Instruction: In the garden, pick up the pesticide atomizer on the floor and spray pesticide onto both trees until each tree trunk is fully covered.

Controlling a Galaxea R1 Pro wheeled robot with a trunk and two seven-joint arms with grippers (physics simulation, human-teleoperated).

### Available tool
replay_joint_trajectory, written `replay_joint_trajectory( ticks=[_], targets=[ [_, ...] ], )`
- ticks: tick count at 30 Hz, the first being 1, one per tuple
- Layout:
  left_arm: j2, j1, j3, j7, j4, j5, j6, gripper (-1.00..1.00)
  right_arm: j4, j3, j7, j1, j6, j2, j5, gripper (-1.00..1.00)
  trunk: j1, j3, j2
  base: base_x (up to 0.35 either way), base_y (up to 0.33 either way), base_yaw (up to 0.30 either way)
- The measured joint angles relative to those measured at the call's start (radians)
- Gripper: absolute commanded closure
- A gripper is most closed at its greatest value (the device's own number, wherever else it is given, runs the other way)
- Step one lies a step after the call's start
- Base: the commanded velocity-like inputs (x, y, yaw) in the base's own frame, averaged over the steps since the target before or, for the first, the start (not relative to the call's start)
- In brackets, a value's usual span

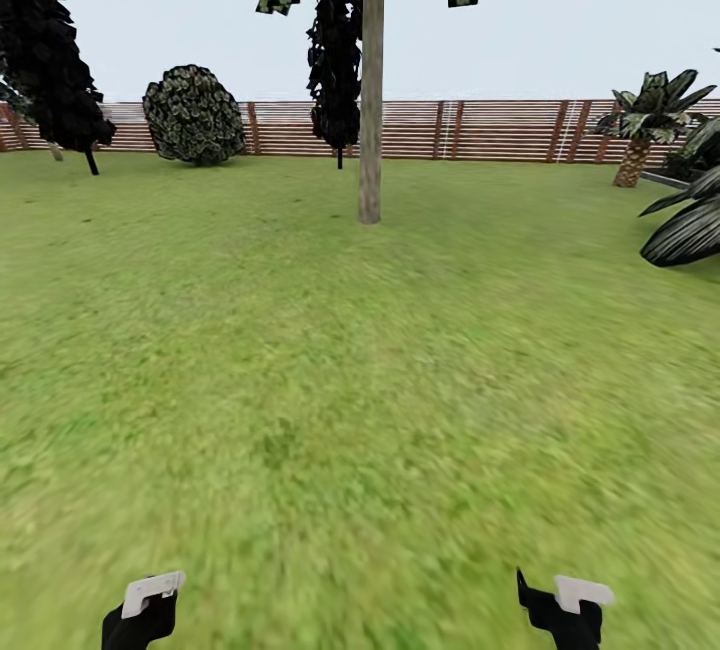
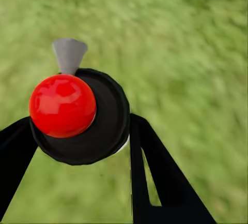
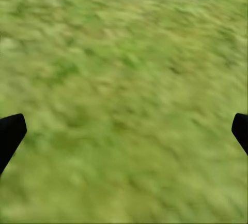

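My left gripper (image 2: 77, 131) is shut on the pesticide atomizer (image 2: 77, 115), a black round body with a glossy red ball and a grey nozzle, held above the grass. In the head view the left gripper (image 1: 150, 598) sits at the bottom left and the right gripper (image 1: 570, 598) at the bottom right. The right gripper (image 3: 124, 131) is open, with only lawn between its fingers. A tree stands far ahead at the middle of the garden lawn, its pale tree trunk (image 1: 371, 130) straight and upright. The pesticide is in view.
A reddish slatted fence (image 1: 480, 130) closes the far side. A round bush (image 1: 194, 115) and a black conifer (image 1: 50, 50) stand at the back left. A palm (image 1: 640, 130) and a dark-leafed plant (image 1: 690, 220) stand at the right. Open grass (image 1: 340, 380) lies between me and the trunk.
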Motion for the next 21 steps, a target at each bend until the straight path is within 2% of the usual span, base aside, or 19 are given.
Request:
replay_joint_trajectory(
  ticks=[21],
  targets=[
    [0.000,0.000,0.000,0.000,0.000,0.000,-0.001,1.00,-0.001,-0.002,0.001,0.000,0.000,0.000,-0.001,-1.00,0.000,0.000,0.000,0.338,0.000,0.000]
  ],
)
